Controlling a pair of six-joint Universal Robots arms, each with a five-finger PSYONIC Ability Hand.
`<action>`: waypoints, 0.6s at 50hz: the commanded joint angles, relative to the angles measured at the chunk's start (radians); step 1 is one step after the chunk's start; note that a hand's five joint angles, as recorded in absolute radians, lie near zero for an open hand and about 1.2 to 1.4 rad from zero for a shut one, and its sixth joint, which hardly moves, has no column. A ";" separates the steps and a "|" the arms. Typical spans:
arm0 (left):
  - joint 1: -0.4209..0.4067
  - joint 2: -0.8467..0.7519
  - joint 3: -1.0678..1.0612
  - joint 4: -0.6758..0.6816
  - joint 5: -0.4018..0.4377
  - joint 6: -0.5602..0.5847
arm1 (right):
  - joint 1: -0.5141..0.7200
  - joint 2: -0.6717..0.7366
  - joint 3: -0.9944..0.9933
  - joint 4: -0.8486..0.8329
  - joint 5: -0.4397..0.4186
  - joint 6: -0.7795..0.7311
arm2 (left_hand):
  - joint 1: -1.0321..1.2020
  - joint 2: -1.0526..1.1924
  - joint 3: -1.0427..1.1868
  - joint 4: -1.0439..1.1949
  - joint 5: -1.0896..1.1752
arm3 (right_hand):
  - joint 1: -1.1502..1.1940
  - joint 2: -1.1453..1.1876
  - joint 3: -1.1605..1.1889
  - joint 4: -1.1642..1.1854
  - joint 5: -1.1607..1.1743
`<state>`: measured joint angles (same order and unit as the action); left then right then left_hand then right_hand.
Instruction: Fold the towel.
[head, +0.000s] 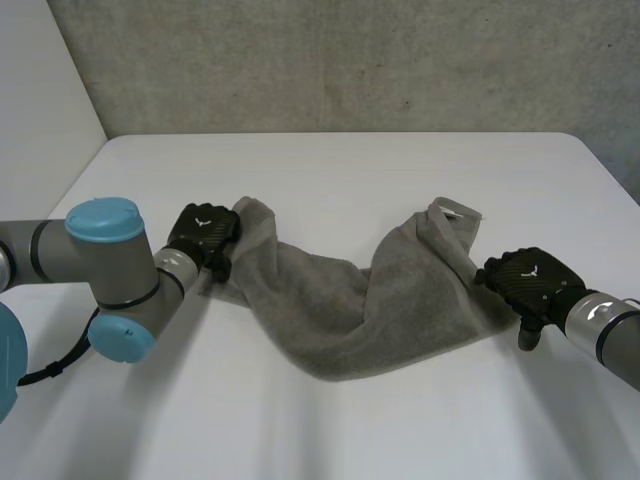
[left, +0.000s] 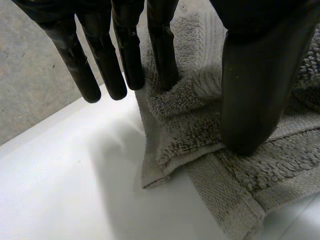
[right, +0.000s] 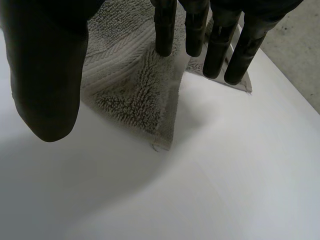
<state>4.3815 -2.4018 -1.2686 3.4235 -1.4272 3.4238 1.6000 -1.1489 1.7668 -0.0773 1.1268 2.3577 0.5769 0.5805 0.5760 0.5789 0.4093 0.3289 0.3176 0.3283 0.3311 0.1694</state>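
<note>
Towel (head: 350, 310): grey, rumpled, on the white counter (head: 350, 165), strung between the two robot hands with its middle sagging toward the near edge.

Left robot hand (head: 203, 235) sits on the towel's left end, and a corner of cloth pokes out past it on the far side. Left wrist view: fingers (left: 162, 45) are straight, one tip sunk into the pile, the rest over bare counter just beside the towel edge. Thumb (left: 255, 90) is pressed down on the cloth. Nothing curls round the towel, so it is released, only pressing.

Right robot hand (head: 530, 280) is at the towel's right edge, touching it in the head view. Right wrist view: its fingers are straight with tips at the towel's corner, and its thumb is over bare counter beside the hem, off the cloth. Released too.

The towel's right end bunches up, with a small white tag (head: 460, 210) on its far side.
</note>
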 joint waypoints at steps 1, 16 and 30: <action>0.001 -0.007 0.000 -0.001 0.001 0.000 | 0.001 0.000 0.003 -0.001 -0.001 0.000 | 0.018 0.015 0.019 0.016 0.011 | 0.017 0.029 0.018 0.015 0.002; 0.001 -0.008 0.001 -0.001 -0.006 0.000 | 0.000 0.002 0.006 -0.001 -0.001 0.000 | 0.585 0.581 0.585 0.582 0.578 | 0.020 0.032 0.021 0.018 0.005; 0.001 0.087 -0.017 -0.003 -0.085 -0.014 | 0.000 0.002 0.011 -0.002 -0.001 0.000 | 0.819 0.816 0.820 0.817 0.812 | 0.020 0.032 0.021 0.018 0.005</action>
<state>4.3826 -2.3596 -1.2772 3.4229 -1.4818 3.4168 1.5999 -1.1474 1.7763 -0.0795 1.1262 2.3577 1.2178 1.3233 1.3265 1.3555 1.1204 0.3294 0.3176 0.3283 0.3311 0.1693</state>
